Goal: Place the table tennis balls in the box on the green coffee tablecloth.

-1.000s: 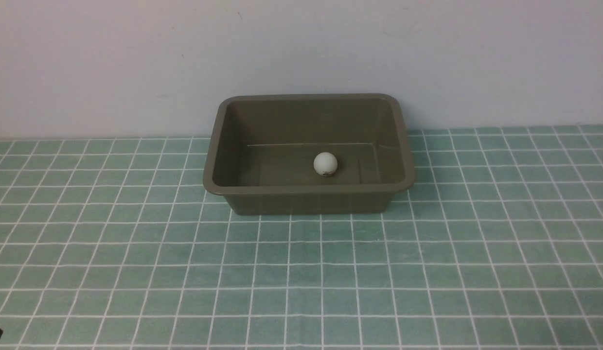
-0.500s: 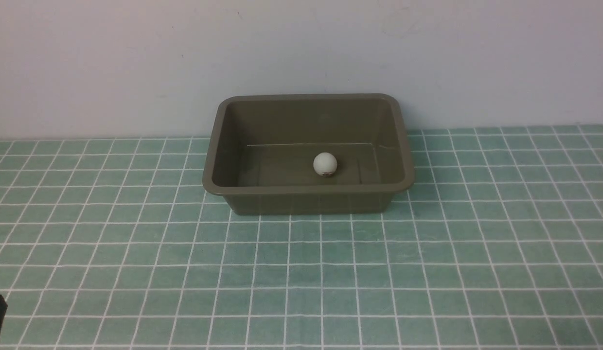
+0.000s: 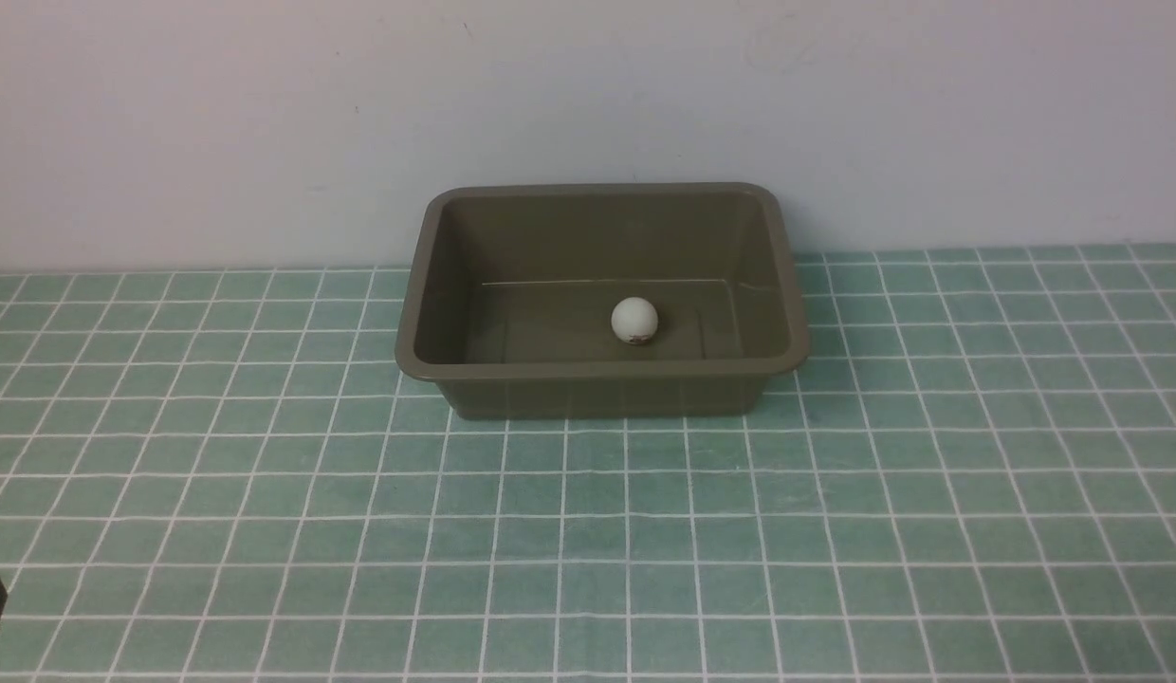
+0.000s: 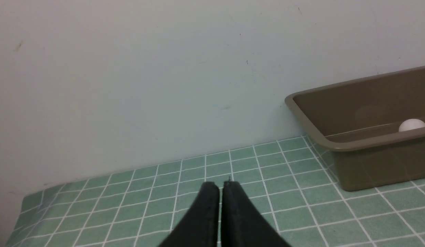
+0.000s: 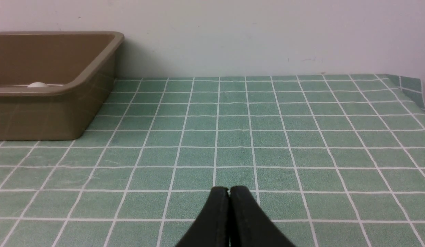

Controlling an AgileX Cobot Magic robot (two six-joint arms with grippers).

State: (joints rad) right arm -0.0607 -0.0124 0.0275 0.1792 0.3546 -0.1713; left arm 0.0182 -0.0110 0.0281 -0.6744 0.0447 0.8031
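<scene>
Quick count: one box (image 3: 602, 391), one table tennis ball (image 3: 634, 320), one green tablecloth (image 3: 588, 541) and two grippers; behind the box there's a pale wall (image 3: 588, 95). The ball is in the box, sitting on its floor a bit right of the middle and nearer the front wall than the back one; in both wrist views only its top pokes over the rim. The box is olive-brown, open side up, standing flat on the tablecloth; its long axis runs side to side, parallel to the wall; its back rim is right up by the wall, can't tell if it's touching. The ball is round so no long axis to speak of; its tiny dark mark faces the front camera, low on the sphere; way too small to read. The left gripper (image 4: 221, 188) hangs above the cloth off the box's left end, well apart from it; its fingers are pressed together with just a hairline seam between them, nothing in them. The right gripper (image 5: 229, 191) is off the box's right end, also well apart; fingers closed tight, gripping nothing.
</scene>
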